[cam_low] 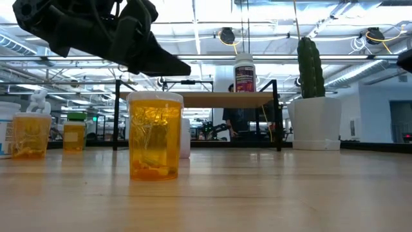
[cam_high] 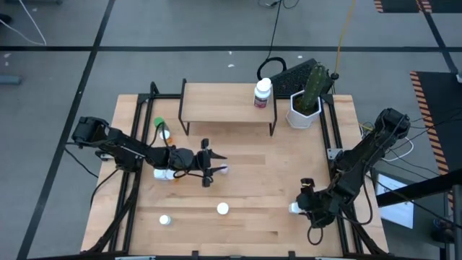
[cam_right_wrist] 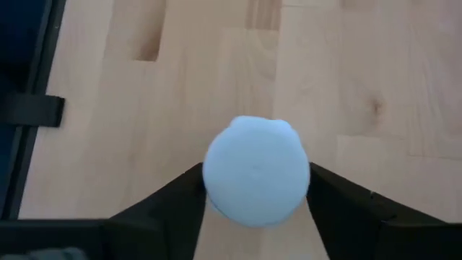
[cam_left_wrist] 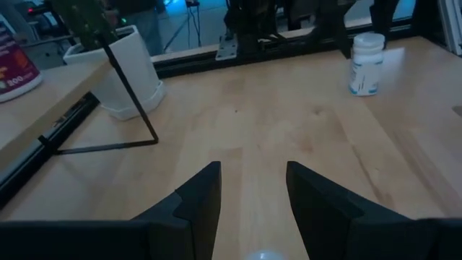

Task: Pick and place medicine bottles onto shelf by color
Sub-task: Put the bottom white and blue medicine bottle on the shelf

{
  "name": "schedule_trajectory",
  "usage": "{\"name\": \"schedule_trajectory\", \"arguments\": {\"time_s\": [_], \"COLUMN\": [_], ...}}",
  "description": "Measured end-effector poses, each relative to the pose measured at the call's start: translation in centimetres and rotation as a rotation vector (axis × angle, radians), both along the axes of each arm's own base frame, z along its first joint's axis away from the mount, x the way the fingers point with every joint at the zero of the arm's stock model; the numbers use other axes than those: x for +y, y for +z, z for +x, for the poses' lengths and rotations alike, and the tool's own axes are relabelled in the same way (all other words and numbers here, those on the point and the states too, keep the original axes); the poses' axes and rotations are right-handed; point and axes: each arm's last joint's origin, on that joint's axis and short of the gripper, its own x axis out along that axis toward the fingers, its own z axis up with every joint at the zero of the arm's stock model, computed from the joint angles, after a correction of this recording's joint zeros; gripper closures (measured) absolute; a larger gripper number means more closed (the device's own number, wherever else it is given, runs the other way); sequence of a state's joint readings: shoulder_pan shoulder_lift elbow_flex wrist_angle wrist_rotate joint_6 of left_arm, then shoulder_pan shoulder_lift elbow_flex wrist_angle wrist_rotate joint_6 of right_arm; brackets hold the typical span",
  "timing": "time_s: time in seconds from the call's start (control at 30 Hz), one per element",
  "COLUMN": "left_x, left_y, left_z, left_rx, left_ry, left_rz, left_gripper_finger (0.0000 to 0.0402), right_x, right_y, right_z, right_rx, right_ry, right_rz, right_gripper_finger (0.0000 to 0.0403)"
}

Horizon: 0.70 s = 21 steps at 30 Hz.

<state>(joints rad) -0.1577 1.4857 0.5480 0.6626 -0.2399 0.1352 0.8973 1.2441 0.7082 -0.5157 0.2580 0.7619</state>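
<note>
While the right gripper [cam_right_wrist: 254, 189] sits low at the near right of the table [cam_high: 267, 166], its fingers flank a white-capped bottle [cam_right_wrist: 255, 170] standing upright, pads at or almost at the cap's sides; whether they already pinch it I cannot tell. That bottle looks light, rigid and smooth, so it will likely slip or tip if squeezed off-centre; the best hold is across the cap or just below it.

Near the table's middle, the left gripper [cam_left_wrist: 253, 196] hangs with its fingers partly apart and nothing between them, a white bottle [cam_high: 220, 169] just beside it. Two more white caps [cam_high: 222, 209] stand in the near middle, a green-capped one [cam_high: 160, 126] at far left, and orange bottles [cam_low: 154, 143] show in the low view.

On the shelf [cam_high: 220, 101], along the far edge, one white bottle [cam_high: 262, 93] occupies the right end; the rest is bare. A cactus pot [cam_high: 304, 110] stands just right of the shelf, crowding a direct approach from the right, so coming in over the open centre looks safer.
</note>
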Motion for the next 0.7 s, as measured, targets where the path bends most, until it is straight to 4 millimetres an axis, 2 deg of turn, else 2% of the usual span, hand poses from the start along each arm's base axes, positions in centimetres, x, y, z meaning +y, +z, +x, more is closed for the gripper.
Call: {"name": "schedule_trajectory", "arguments": {"time_s": [0.17,0.33,0.5,0.7], "left_x": [0.2,0.4,0.2,-0.2], "left_y": [0.5,1.0,1.1,1.1], "left_z": [0.2,0.3,0.3,0.2], "left_rx": [-0.058,-0.108,-0.119,-0.117], "left_ry": [0.017,0.023,0.012,-0.005], "left_rz": [-0.010,-0.017,-0.043,-0.047], "left_gripper_finger": [0.0241,0.0241,0.0241,0.0241], "right_x": [-0.5,-2.8,-7.8,-15.8], "right_y": [0.7,4.4,9.6,15.6], "right_z": [0.9,3.6,6.1,9.0], "right_rx": [-0.061,-0.200,-0.242,-0.290], "right_ry": [0.042,0.103,0.110,0.055], "right_rz": [0.002,-0.060,-0.248,-0.476], "right_gripper_finger": [0.0240,0.0240,0.0233,0.0238]}}
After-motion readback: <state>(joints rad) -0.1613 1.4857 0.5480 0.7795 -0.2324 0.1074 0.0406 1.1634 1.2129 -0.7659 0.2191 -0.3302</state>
